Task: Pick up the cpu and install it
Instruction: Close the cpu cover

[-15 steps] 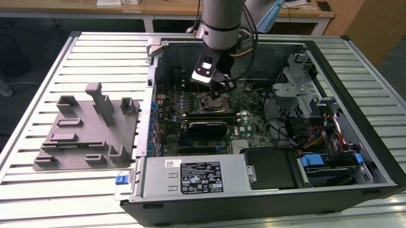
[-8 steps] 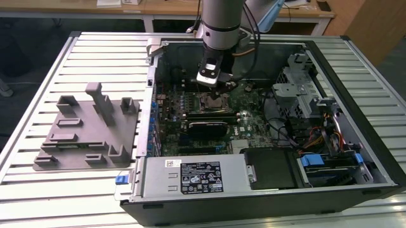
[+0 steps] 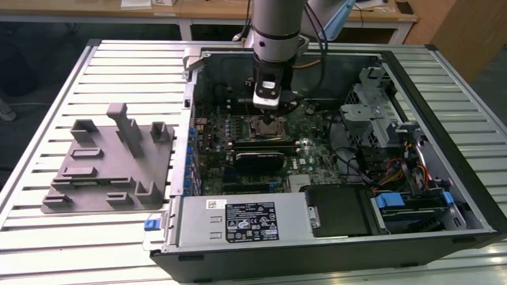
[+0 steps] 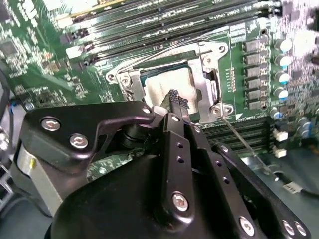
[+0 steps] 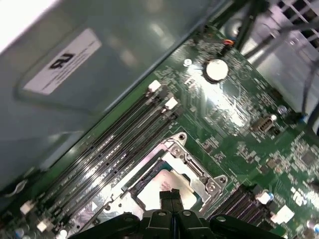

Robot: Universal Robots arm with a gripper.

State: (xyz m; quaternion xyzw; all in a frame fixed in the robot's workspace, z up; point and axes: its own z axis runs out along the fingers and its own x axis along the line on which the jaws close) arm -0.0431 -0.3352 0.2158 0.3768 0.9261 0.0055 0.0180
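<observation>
Silvery-white metal sits right under my pincer [image 4: 173, 95]. It is the top plate of the cpu [image 4: 158, 88], a small flat square chip lying level inside the square metal-framed socket [image 4: 213, 82] on the green motherboard [image 4: 30, 64]. My two black fingers are pressed together with nothing between them. In both wrist views their joined tip stands over the middle of the plate, and I think it touches the metal, though from these angles I cannot be sure.

A thin wire lever [image 4: 239, 137] runs out from one corner of the socket, alongside the rows of long dark memory slots [image 4: 149, 30].

In the exterior view my arm comes straight down into the open black computer case [image 3: 443, 148], with the pincer [image 3: 267, 104] over the socket near the far edge of the board.

The case lies on its side on the slatted aluminium counter [image 3: 119, 71]. A large grey plastic tray with upright blocks [image 3: 103, 172] rests on the counter beside the case, towards the exterior view's left edge.
</observation>
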